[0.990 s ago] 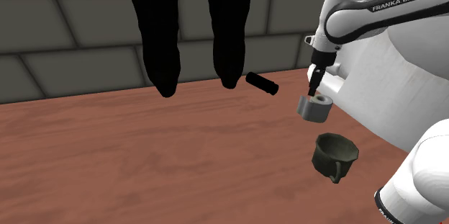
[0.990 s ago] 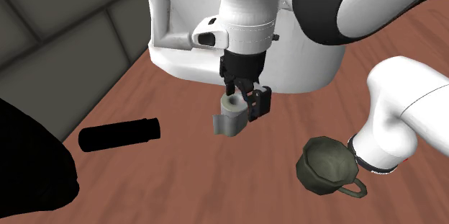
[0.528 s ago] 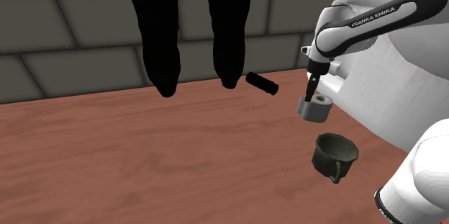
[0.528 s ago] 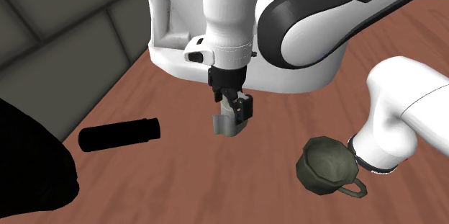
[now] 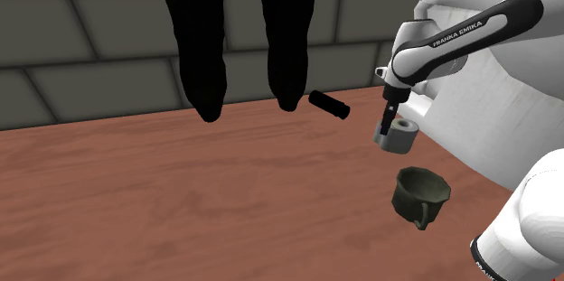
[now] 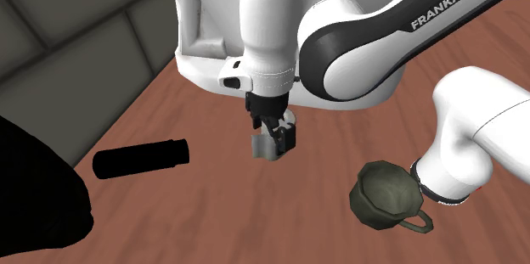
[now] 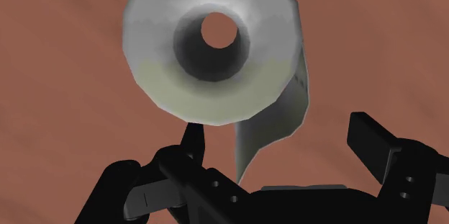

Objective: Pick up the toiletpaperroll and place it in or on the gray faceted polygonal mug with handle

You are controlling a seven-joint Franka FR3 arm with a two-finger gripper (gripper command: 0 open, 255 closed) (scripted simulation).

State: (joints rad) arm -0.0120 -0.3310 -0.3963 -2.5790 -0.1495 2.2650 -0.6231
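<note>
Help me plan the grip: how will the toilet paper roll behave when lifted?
Probably light and squashable: the toilet paper roll looks hollow-cored. Standing on end, it likely won't roll unless tipped. Its loose sheet may flop or unwind.

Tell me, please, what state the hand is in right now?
Hand: open, holding nothing; its fingers stand apart by the toilet paper roll.
</note>
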